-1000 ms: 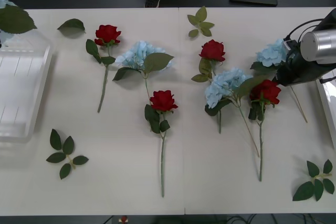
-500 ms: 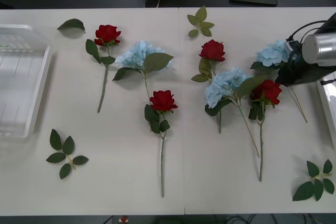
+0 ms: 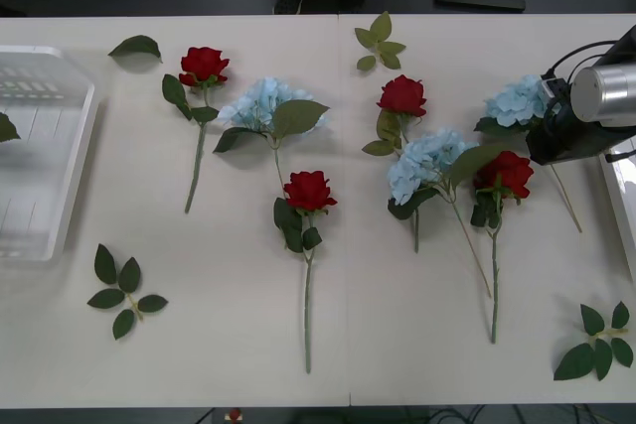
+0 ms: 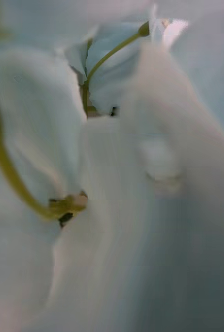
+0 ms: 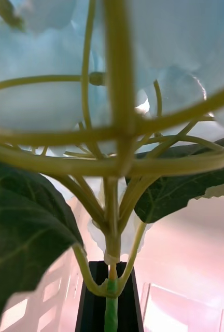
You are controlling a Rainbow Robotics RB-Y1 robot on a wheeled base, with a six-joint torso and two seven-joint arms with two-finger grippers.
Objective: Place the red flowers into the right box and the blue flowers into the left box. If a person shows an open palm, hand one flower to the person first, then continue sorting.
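At far left, over the left box (image 3: 40, 146): left pincer (image 5: 110, 298) closed on the stem of a held blue flower (image 5: 112, 171), head upward. Best lowered until the leaves meet the ribbed bottom, then released well inside the rim, so nothing hangs over the edge. From the front, just one leaf (image 3: 5, 128) of it above the tray. From the left wrist, the grip itself, the branching stalks and the tray's ribs beneath.

Across the middle of the surface (image 3: 199, 345): red flowers (image 3: 309, 190) and pale-blue heads lying loose, stems toward the robot.

At right: right pincer (image 3: 545, 141) low against the rightmost blue flower (image 3: 515, 99), just beside a red bloom (image 3: 504, 174). Open or closed: cannot tell. Better to take the stem under the head than the petals, and to lift straight up, clear of the red neighbour's leaves. From the right wrist, pale petals and thin green stalks pressed close. From the front, the right box (image 3: 624, 206) at the edge.
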